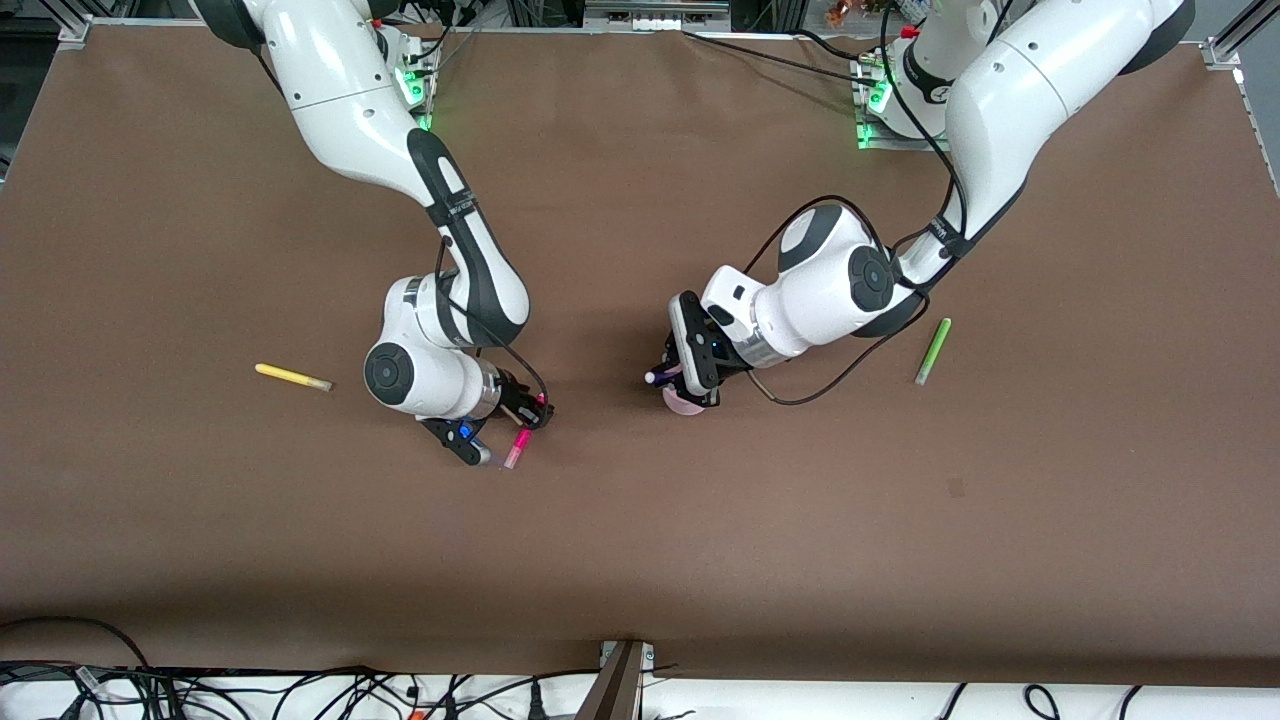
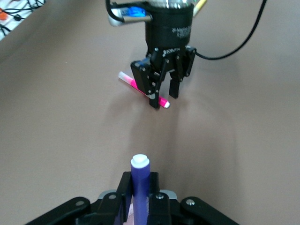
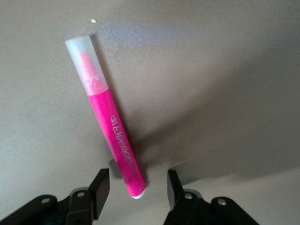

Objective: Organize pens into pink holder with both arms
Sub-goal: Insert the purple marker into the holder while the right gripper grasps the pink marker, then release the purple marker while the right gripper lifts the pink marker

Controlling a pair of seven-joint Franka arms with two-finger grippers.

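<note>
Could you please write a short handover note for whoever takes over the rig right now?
Left gripper: shut on the purple pen, over the pink holder at mid-table.
Right gripper: open, down around the pink pen, which lies on the table; not yet gripped.
Yellow pen: on the table toward the right arm's end.
Green pen: on the table toward the left arm's end.
Done: no pen is seen released into the holder.
Left: drop the purple pen in, grasp the pink one, then fetch yellow and green.
</note>
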